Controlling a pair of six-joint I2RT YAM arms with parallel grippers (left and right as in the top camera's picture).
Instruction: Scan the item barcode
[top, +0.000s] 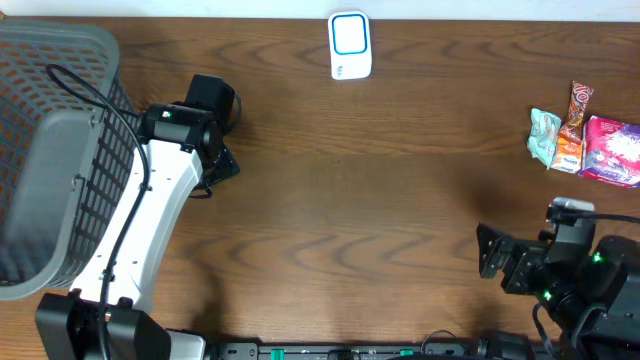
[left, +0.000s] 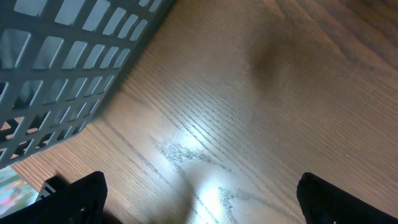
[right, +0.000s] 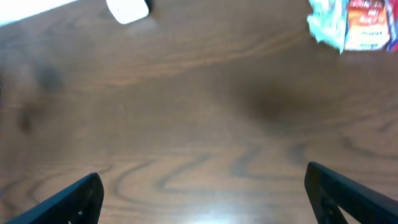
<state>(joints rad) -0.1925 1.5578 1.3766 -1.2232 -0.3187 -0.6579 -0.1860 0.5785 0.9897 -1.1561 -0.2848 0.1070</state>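
Items: your snack packets (top: 585, 140) lie clustered at the far right of the table (top: 380, 220), well apart from both arms. The pink packet (top: 612, 150) is cut off by the frame edge. Any barcode is too small to make out. The right wrist view shows the packets blurred and clipped at its top corner.
Device: the white, blue-ringed scanner (top: 350, 45) sits at the back edge, centre.
Container: the grey basket (top: 60, 150) is at the left edge, partly out of frame.
Claws: your left gripper (left: 202, 196) has its jaws wide and empty, just beside the basket wall. Your right gripper (right: 205, 199) has its jaws wide and empty, over bare wood.
Room: the broad middle of the table lies open between the arms.
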